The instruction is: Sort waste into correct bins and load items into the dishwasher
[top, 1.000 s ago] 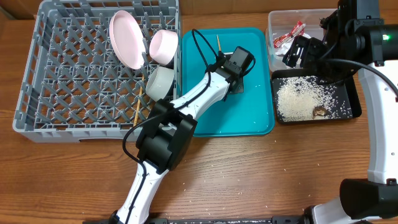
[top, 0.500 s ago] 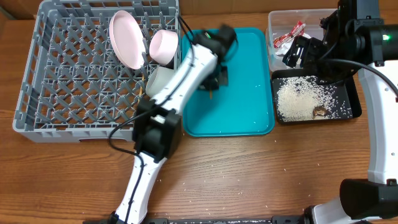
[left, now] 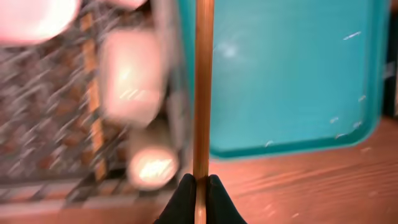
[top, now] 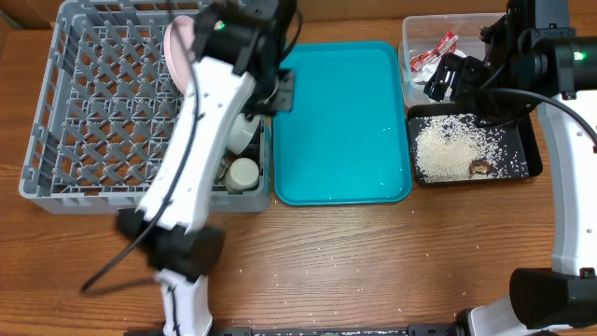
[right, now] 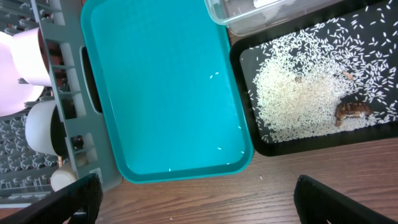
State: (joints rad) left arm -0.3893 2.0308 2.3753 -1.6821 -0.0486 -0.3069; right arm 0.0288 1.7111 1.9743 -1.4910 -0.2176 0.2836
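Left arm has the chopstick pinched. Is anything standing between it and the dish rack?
Nothing visible blocks it. The left gripper holds the chopstick right at the edge of the dish rack, beside the teal tray. The near rack cells already hold a bowl and a cup, so aim past them.

Left gripper (left: pixel 200 185) pinched closed, right gripper (right: pixel 196 198) spread wide.

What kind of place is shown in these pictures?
Probably a robot test bench arranged as a dish-clearing station, not a real kitchen: a grey dish rack, a teal tray and a black tray holding loose rice stand on a plain wooden table.
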